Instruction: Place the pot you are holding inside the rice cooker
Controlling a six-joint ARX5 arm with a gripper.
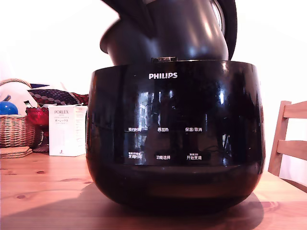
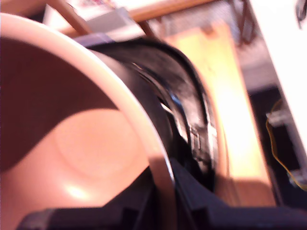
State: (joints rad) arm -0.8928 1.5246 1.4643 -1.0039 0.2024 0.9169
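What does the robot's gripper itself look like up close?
Only a little of it shows. In the wrist view the gripper appears as two matt black, angular plastic-looking fingers along the picture's lower edge, blurred, with no markings or cables on them that I can make out. In the exterior view, dark shapes above the rice cooker cannot be told apart as arm or otherwise.

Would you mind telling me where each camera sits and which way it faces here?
Exterior view: low, near table height, facing the rice cooker's front panel; the pot shows tilted above its opening; no clear part of the arm shows.
Wrist view: on the wrist, close over the pot's rim, looking into its pinkish inside with the cooker beyond; the dark gripper straddles the rim at the frame edge.
Shared: pot and cooker.
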